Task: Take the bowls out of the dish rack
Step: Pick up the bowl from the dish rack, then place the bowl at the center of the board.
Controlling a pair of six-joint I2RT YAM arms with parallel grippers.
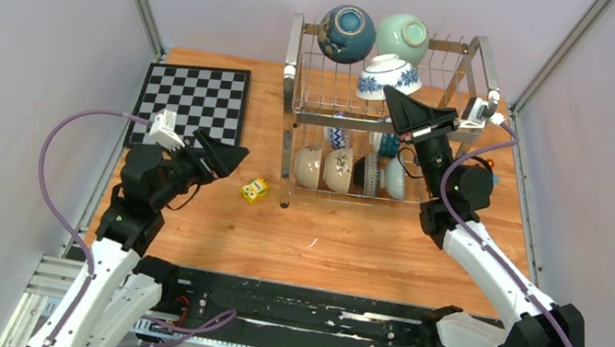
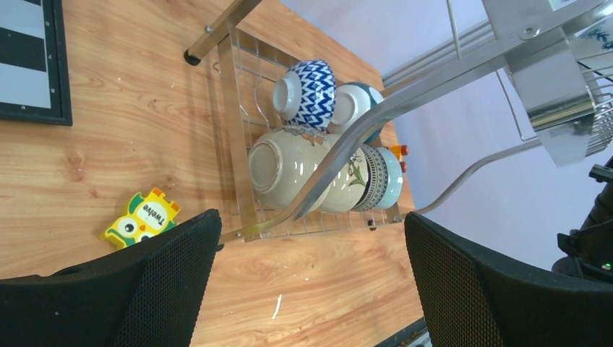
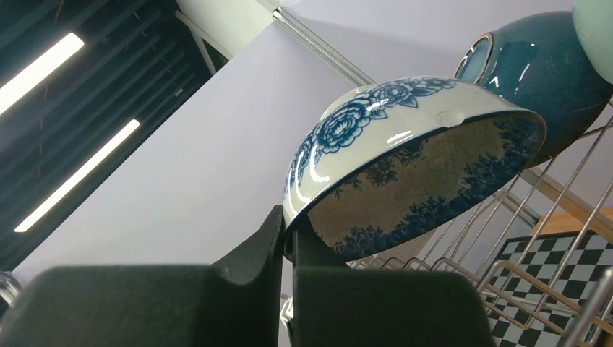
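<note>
The dish rack (image 1: 295,58) stands at the back of the table, two tiers of silver wire. On its top tier sit a dark blue bowl (image 1: 347,33) and a mint green bowl (image 1: 402,37). My right gripper (image 1: 393,97) is shut on the rim of a white bowl with blue flowers (image 1: 386,76), tilted mouth-down over the top tier; the right wrist view shows its rim (image 3: 376,123) pinched between my fingers. The lower tier holds several bowls on edge, among them cream ones (image 2: 289,170) and a blue zigzag one (image 2: 309,92). My left gripper (image 1: 232,154) hovers open left of the rack, holding nothing.
A black-and-white chessboard (image 1: 194,100) lies at the back left. A small yellow owl block (image 1: 255,189) sits on the wood just left of the rack's front corner. Pale enclosure walls close in on both sides.
</note>
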